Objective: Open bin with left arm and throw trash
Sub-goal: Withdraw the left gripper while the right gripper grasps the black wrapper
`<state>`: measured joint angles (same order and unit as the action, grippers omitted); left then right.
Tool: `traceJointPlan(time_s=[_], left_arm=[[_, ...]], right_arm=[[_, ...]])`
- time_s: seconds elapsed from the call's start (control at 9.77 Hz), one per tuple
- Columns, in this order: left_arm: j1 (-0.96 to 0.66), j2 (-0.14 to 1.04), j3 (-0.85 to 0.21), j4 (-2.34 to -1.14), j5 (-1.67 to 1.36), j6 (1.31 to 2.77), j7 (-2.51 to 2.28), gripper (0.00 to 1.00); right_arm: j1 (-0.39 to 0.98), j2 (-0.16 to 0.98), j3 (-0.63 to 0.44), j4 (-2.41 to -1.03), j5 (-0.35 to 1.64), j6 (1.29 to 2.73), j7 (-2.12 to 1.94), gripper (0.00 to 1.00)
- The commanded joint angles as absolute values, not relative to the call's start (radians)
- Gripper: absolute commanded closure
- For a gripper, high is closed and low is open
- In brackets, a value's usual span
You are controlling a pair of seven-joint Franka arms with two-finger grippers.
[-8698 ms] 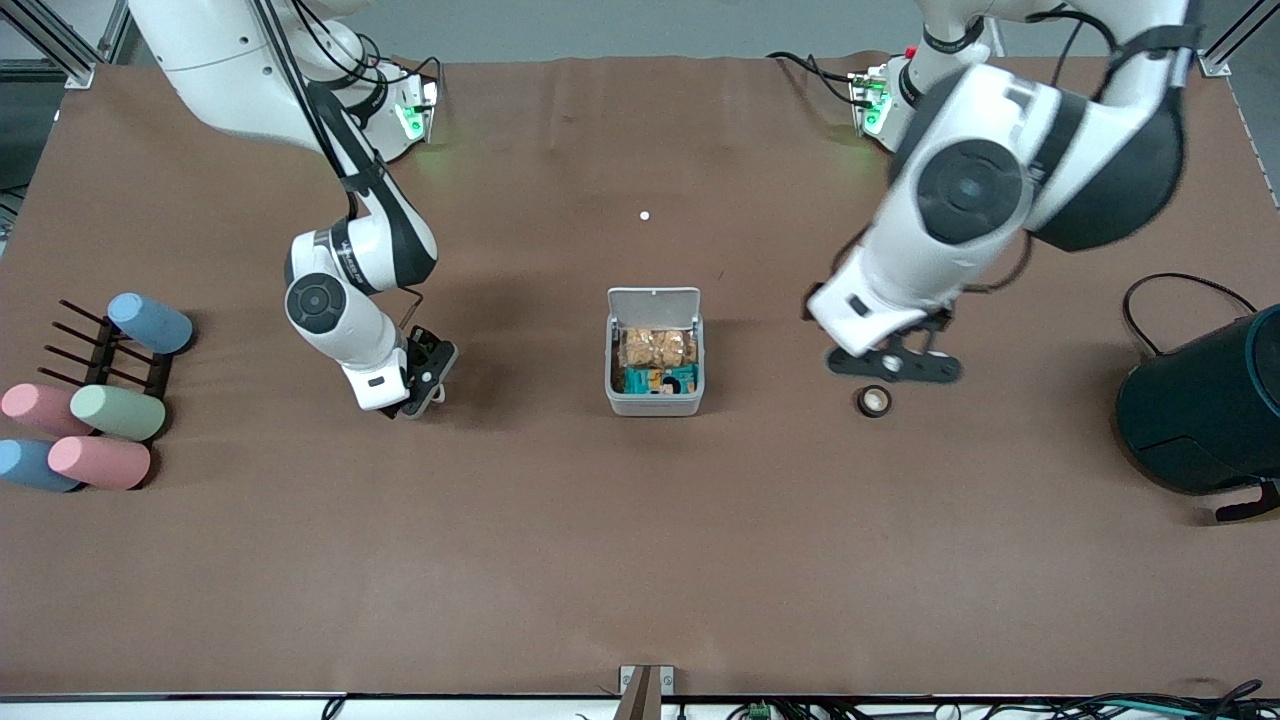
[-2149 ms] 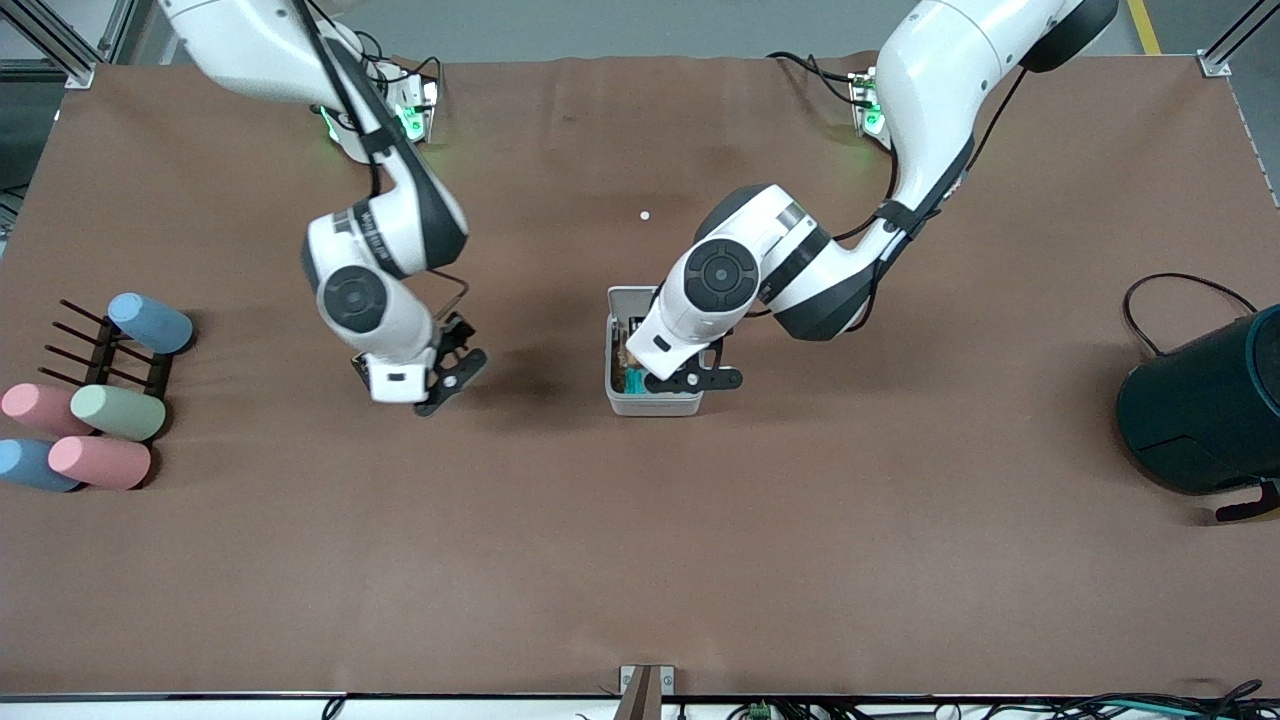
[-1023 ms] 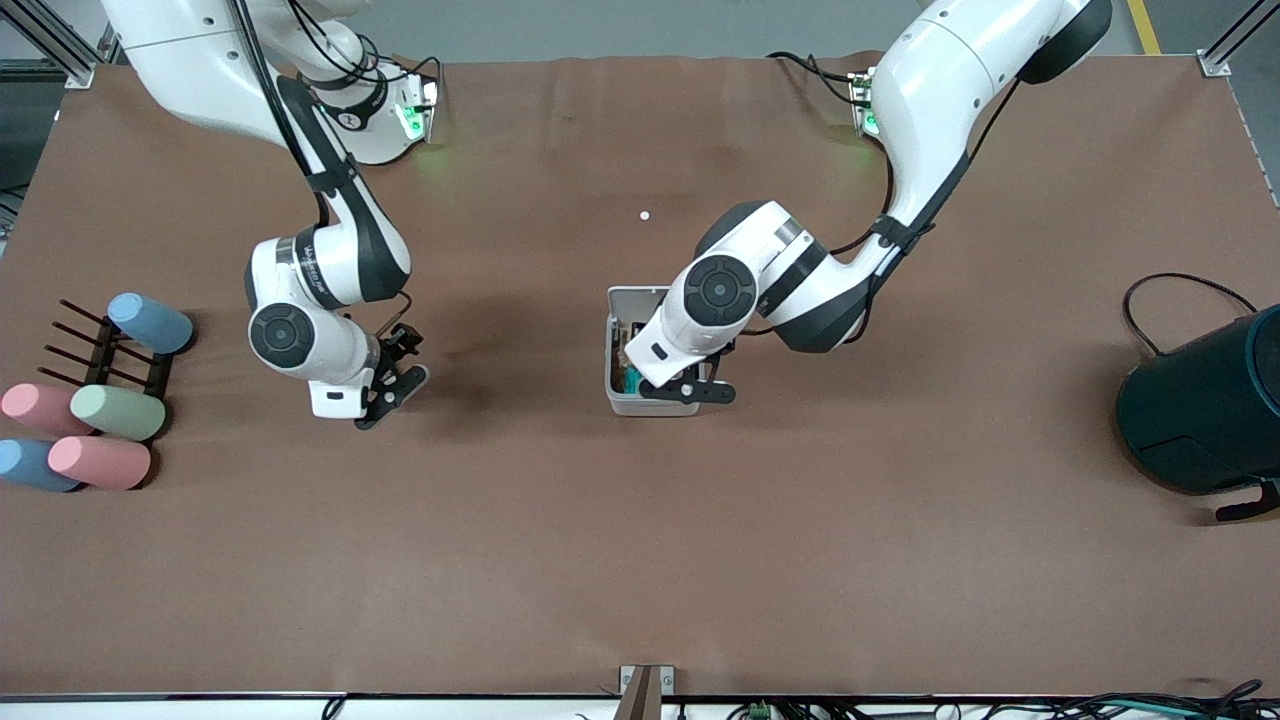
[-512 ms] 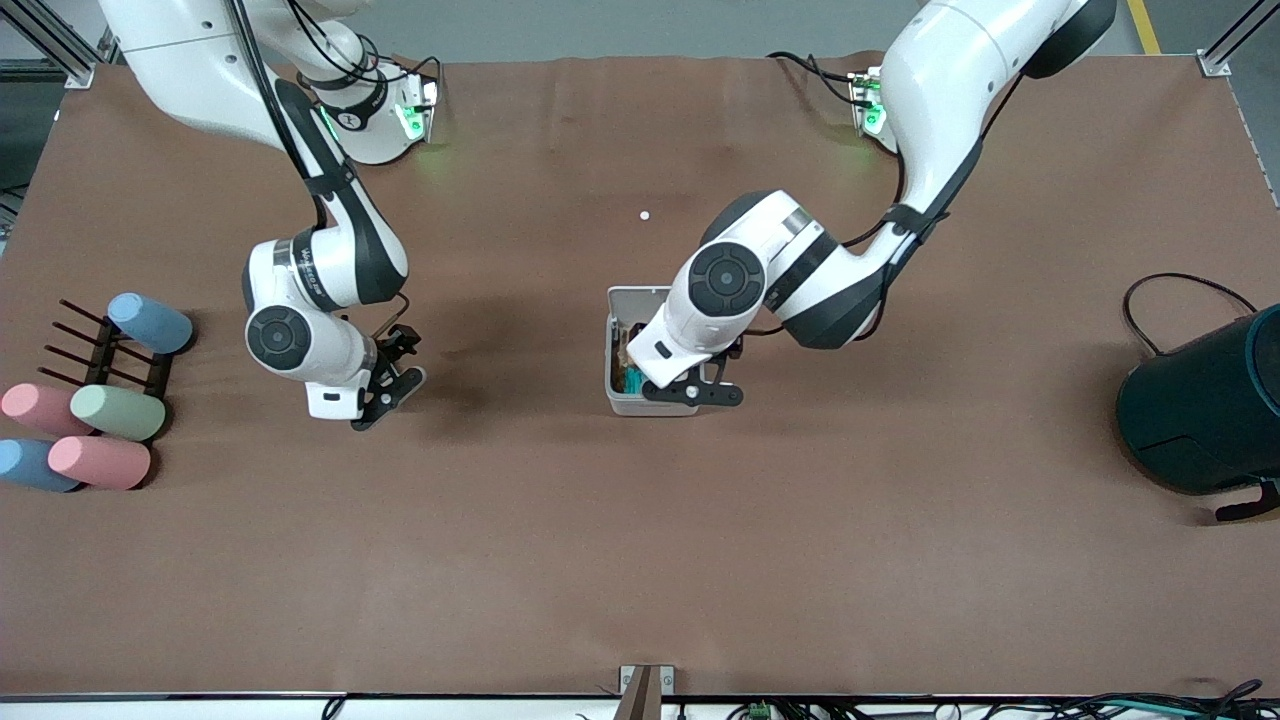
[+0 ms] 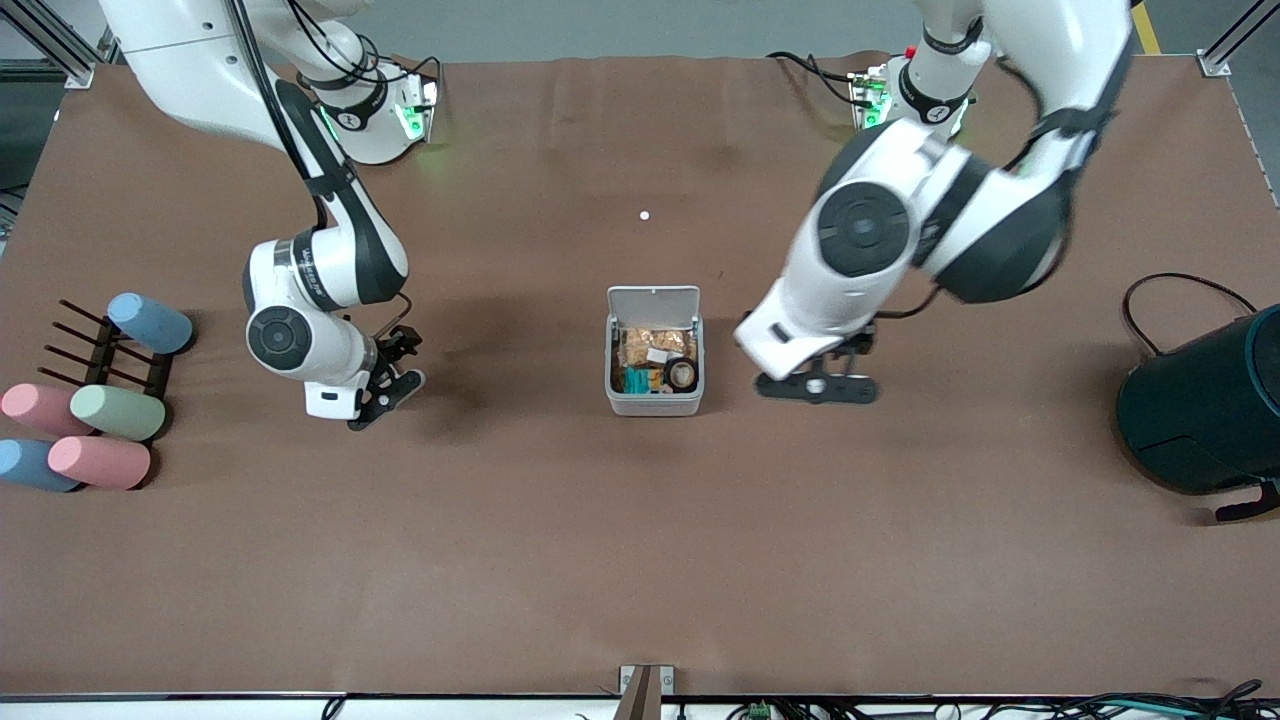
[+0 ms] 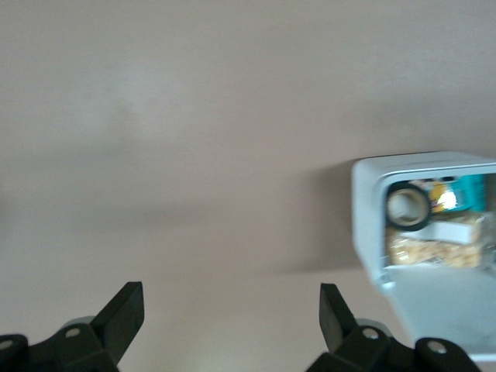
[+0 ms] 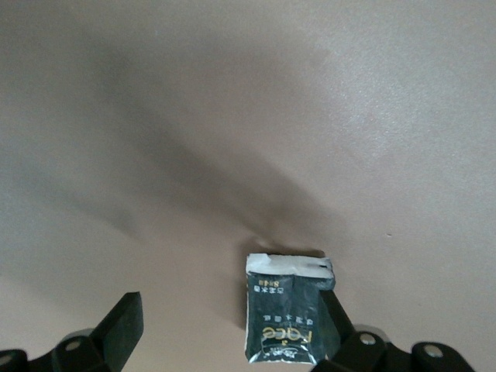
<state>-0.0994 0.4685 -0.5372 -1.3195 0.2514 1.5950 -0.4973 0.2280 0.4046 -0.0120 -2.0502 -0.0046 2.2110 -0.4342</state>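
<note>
Half a second ago the left gripper hung over the bin's rim; now it has swung away toward the left arm's end of the table and hovers over bare cloth beside the bin, jaws spread wide and empty. With that arm gone, the bin's inside shows again.

Largest of the surroundings is the brown table cloth, faintly creased, with grey floor and metal framing at its edges. A big dark teal cylinder lies at the left arm's end with a black cable looping by it. At the right arm's end, pastel foam rollers lie on and about a black rack. Nothing stands between either gripper and the bin.

The bin sits mid-table, lid tipped open toward the bases. Inside lie a black roll with a beige centre, a crinkly tan packet and a teal scrap.

The right gripper hangs low over the cloth toward the rollers, jaws wide. In the right wrist view a black packet lies on the cloth by one finger, not gripped.

A tiny white dot lies farther from the front camera than the bin.
</note>
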Motion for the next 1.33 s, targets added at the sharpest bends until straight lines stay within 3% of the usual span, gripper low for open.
traceJointPlan(time_s=[0.0, 0.41, 0.51, 1.02, 1.23], left_arm=[[-0.094, 0.355, -0.459, -1.353, 0.180, 1.530, -0.390, 0.00], [-0.181, 0.146, -0.162, -1.469, 0.012, 1.506, -0.228, 0.00], [-0.189, 0.106, -0.128, -1.498, 0.006, 1.502, -0.201, 0.00], [-0.086, 0.106, -0.132, -1.477, -0.018, 1.477, -0.041, 0.00], [-0.040, 0.110, -0.179, -1.470, -0.020, 1.476, -0.060, 0.00]], right_arm=[[0.233, 0.406, -0.006, -2.069, -0.070, 2.217, -0.336, 0.01], [0.233, 0.422, -0.006, -2.069, -0.140, 2.217, -0.307, 0.01], [0.232, 0.423, -0.006, -2.069, -0.167, 2.220, -0.307, 0.01], [0.222, 0.463, -0.006, -2.069, -0.196, 2.256, -0.305, 0.01], [0.221, 0.466, -0.006, -2.068, -0.210, 2.264, -0.305, 0.04]])
